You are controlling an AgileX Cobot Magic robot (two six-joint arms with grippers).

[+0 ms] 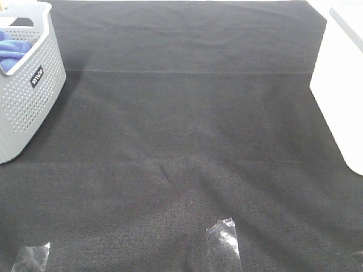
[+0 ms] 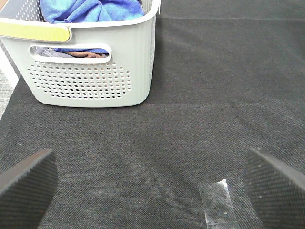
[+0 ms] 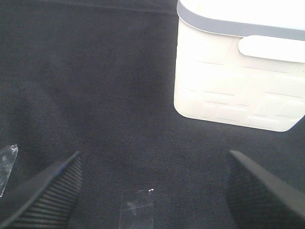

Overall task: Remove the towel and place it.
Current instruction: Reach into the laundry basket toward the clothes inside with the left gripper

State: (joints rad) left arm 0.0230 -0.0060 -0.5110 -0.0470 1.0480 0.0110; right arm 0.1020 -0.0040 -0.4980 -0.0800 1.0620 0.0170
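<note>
- Surface: black table cloth (image 1: 181,141), woven and matte, covering the whole work area. A straight fold line (image 1: 187,72) runs across it toward 12 o'clock, and soft wrinkles (image 1: 167,170) lie near the centre.
- Grey perforated laundry basket (image 1: 28,107), at 10 o'clock of the overhead view, standing upright on the cloth, with a small dark label on its wall.
- Towel (image 2: 90,9), royal blue, bunched inside the basket and rising above its rim. A brown cloth (image 2: 90,55) shows beneath it through the handle slot.
- White plastic bin (image 1: 340,102), at 3 o'clock, upright, partly cut off by the frame edge.
- Clear tape strips stuck to the cloth: one at 6 o'clock (image 1: 224,243), one at 7 o'clock (image 1: 31,258).
- Left gripper (image 2: 151,186): jaws spread wide with nothing between them, above bare cloth, the basket ahead of it.
- Right gripper (image 3: 155,191): jaws likewise wide apart and holding nothing, the bin ahead of it.
</note>
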